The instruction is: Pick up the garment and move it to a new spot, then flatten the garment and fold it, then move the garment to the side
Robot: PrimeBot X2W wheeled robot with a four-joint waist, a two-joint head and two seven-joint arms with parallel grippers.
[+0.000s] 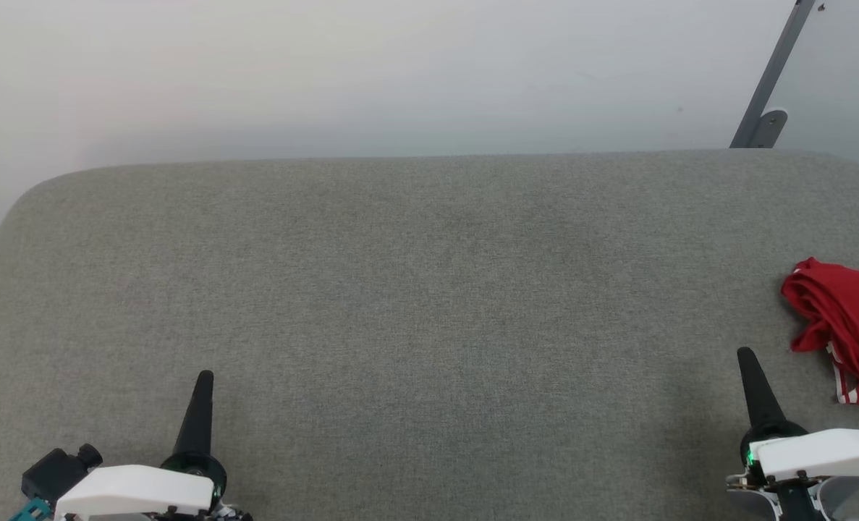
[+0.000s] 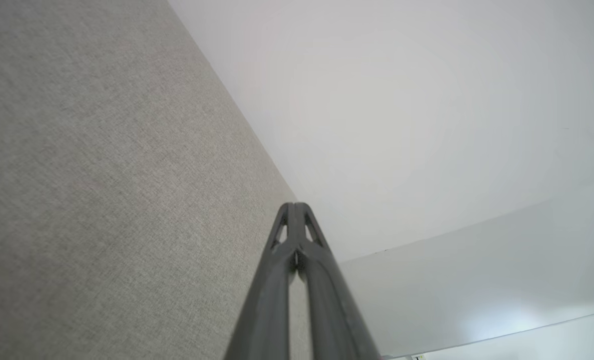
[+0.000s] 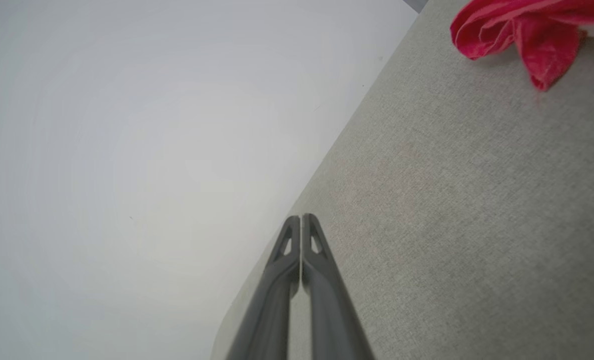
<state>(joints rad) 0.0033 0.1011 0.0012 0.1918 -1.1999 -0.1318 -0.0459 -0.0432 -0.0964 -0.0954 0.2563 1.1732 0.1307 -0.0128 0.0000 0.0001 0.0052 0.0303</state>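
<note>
Right gripper (image 1: pixel 747 356): fingers pressed together, nothing clamped. The tips don't touch the grey padded surface (image 1: pixel 429 289). The garment (image 1: pixel 845 318) lies just ahead and to this gripper's right, near but apart from it. It is bunched in a red heap and cut off by the frame's right edge in the head view. A bit of white-and-red striped trim shows on its near side; collar and sleeves are hard to make out. In the right wrist view the heap sits up and right of the fingertips, cut by the top edge.

Left gripper (image 1: pixel 203 378): fingers together too, empty, well apart from the garment, with the right gripper between.

Bare fabric runs between the two grippers and ahead of both, up to the surface's far edge with its rounded corners. A pale wall (image 1: pixel 400 72) stands right behind that edge. A grey metal strut (image 1: pixel 769 87) leans on the wall ahead of the right gripper, its top cut off. A dark block (image 1: pixel 56 474) with a teal bit sits just left of the left gripper's white housing; can't tell what it is.
</note>
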